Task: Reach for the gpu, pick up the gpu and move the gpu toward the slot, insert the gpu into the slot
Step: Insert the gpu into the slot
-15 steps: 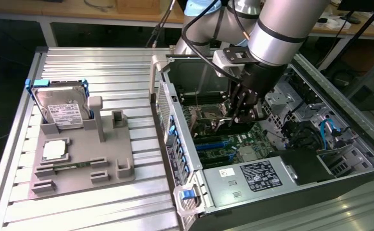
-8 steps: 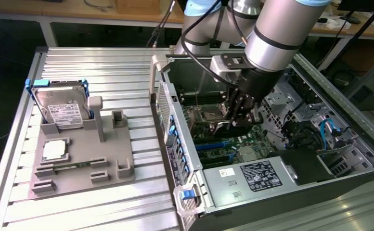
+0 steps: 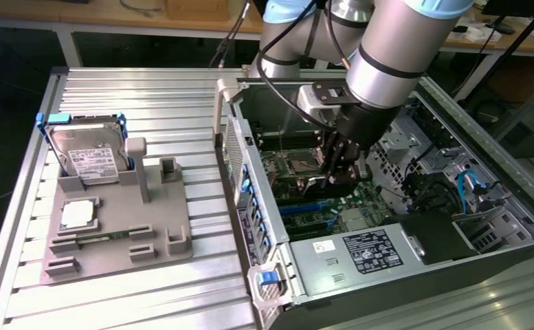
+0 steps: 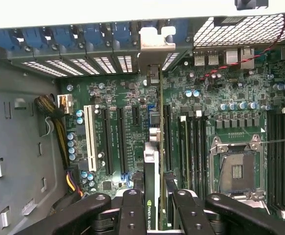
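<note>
Inside case (image 3: pixel 234 155), hand (image 3: pixel 340 177) grips gpu (image 4: pixel 151 166); wrist view shows it edge-on.

The surface (image 3: pixel 138 89) is a silvery top built of ribbed metal profiles, their grooves running from the exterior view's left to its right, with a plain rail along each edge. Two things lie directly on it. Toward the exterior view's left sits a flat grey fixture plate (image 3: pixel 110 258) with raised posts and small blocks moulded on it. Toward the exterior view's right lies an open computer case (image 3: pixel 239 172) on its side, its open side facing up and its perforated panel turned toward the plate. A narrow strip of bare ribbed metal separates the two
</note>
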Controlling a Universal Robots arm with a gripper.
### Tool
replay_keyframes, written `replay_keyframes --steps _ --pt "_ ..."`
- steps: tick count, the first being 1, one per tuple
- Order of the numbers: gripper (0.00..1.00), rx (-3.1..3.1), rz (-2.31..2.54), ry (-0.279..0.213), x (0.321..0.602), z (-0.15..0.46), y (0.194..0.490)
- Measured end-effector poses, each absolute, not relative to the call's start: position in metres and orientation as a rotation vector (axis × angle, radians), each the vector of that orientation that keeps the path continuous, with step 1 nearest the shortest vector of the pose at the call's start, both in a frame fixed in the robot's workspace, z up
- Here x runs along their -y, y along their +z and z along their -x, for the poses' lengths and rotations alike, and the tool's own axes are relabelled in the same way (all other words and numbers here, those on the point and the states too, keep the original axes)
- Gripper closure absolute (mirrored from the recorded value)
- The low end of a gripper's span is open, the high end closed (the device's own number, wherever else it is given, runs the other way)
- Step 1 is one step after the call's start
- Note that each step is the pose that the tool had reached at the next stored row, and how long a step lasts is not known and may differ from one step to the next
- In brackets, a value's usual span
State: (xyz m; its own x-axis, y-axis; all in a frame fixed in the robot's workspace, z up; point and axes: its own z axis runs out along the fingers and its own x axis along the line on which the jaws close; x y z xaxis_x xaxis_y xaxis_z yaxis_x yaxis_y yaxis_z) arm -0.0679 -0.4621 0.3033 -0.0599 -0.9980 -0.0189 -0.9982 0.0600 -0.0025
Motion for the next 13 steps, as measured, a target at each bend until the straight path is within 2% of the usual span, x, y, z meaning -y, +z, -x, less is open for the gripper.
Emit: replay_keyframes --steps 13 --pt "0.73 -2.27 2.137 0.031 0.4639 0.073 0.2976"
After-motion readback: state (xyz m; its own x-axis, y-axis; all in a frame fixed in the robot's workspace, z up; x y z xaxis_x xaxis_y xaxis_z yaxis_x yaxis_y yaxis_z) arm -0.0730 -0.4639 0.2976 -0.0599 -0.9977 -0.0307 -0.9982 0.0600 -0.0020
